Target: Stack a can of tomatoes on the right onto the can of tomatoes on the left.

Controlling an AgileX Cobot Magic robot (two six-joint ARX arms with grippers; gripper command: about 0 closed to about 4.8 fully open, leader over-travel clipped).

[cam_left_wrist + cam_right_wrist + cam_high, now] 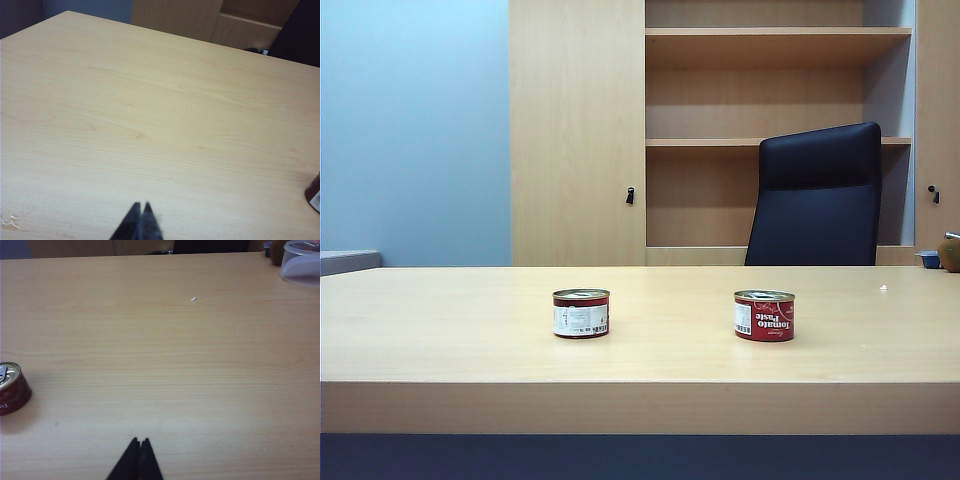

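The right can point(764, 315) stands apart from the left can point(581, 313) on the table point(640, 350). Both claws, left point(141, 206) and right point(139, 441), are closed, empty. It looks stiff, smooth (probably heavy); grip its sides.

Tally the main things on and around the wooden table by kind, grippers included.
Small red tomato paste cans: 2 (left can, right can)
Black two-finger grippers: 2 (left gripper, right gripper), both shut, over bare table
Black office chair: 1
Light wooden table: 1
Total of these: 6
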